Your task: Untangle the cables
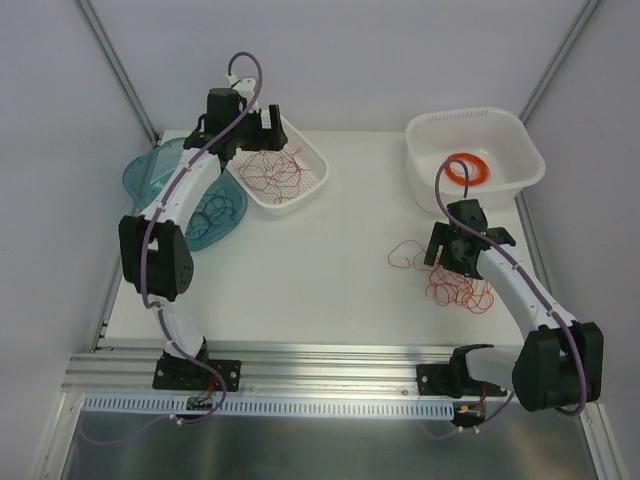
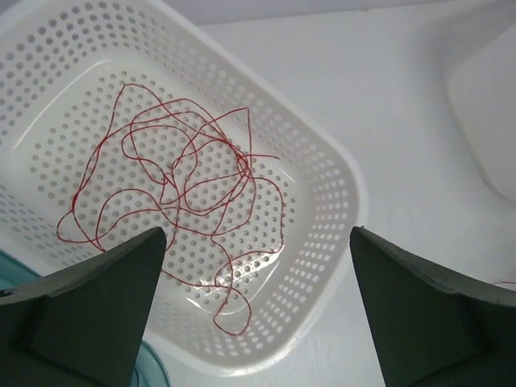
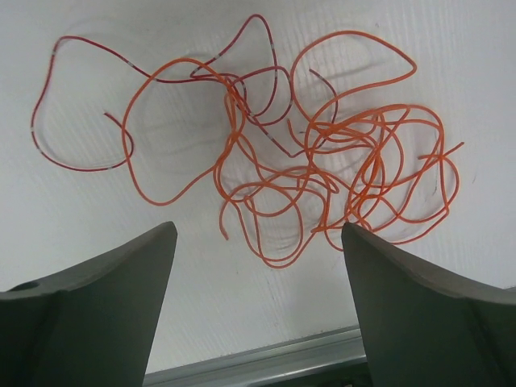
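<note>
A bunch of thin red wires (image 2: pixel 181 173) lies in a white perforated basket (image 2: pixel 339 185) at the back left (image 1: pixel 312 160). My left gripper (image 2: pixel 256 234) hovers over it, open and empty (image 1: pixel 264 126). A tangle of orange-red wires (image 3: pixel 339 161) lies on the table at the right (image 1: pixel 462 290), with a darker red wire (image 3: pixel 76 101) looped into its left side (image 1: pixel 404 255). My right gripper (image 3: pixel 260 227) is open and empty just above the tangle (image 1: pixel 462 260). Dark navy wires (image 1: pixel 216 210) lie in a teal tray.
A white tub (image 1: pixel 520 140) at the back right holds a thick orange coil ring (image 1: pixel 468 168). One teal tray sits at the left, under the left arm. A metal rail (image 3: pixel 266 363) runs along the table's near edge.
</note>
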Controlling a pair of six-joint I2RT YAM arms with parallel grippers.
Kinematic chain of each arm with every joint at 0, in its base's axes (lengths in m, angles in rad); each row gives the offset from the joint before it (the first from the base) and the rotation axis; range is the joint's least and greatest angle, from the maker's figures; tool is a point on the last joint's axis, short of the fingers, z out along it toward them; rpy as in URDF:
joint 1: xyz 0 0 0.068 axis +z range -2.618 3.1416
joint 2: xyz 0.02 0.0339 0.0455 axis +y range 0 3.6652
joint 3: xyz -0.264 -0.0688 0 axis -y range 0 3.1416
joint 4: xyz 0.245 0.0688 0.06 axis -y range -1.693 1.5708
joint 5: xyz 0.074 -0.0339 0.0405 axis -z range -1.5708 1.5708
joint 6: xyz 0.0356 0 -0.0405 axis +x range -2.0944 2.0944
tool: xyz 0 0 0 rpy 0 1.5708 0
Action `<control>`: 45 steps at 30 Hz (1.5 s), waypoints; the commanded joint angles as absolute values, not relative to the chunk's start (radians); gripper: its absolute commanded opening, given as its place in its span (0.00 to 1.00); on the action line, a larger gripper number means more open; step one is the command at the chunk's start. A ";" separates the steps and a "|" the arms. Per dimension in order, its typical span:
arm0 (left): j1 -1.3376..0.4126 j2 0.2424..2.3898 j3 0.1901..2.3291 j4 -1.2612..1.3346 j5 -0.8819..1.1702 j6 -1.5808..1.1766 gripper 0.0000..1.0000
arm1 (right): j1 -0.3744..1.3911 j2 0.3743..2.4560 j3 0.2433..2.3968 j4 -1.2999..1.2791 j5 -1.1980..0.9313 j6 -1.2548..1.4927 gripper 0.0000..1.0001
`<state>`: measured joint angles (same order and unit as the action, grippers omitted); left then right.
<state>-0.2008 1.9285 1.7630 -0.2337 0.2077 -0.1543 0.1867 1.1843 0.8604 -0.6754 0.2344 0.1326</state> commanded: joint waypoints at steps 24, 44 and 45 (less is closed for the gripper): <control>-0.396 1.089 0.896 -0.207 0.301 -0.103 0.98 | 0.552 1.537 0.933 -0.416 -0.090 0.019 0.01; -0.581 1.618 1.133 -0.181 0.150 0.002 0.93 | 0.604 1.367 0.792 -0.509 -0.072 -0.012 0.07; -0.581 1.635 1.155 -0.179 0.118 -0.105 0.90 | 0.604 1.364 0.790 -0.511 -0.066 -0.009 0.07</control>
<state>-0.5762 1.6028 1.0519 -0.2211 0.1913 -0.0204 0.6064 1.3979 0.7956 -0.5083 -0.0860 -0.0265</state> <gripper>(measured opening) 0.910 0.073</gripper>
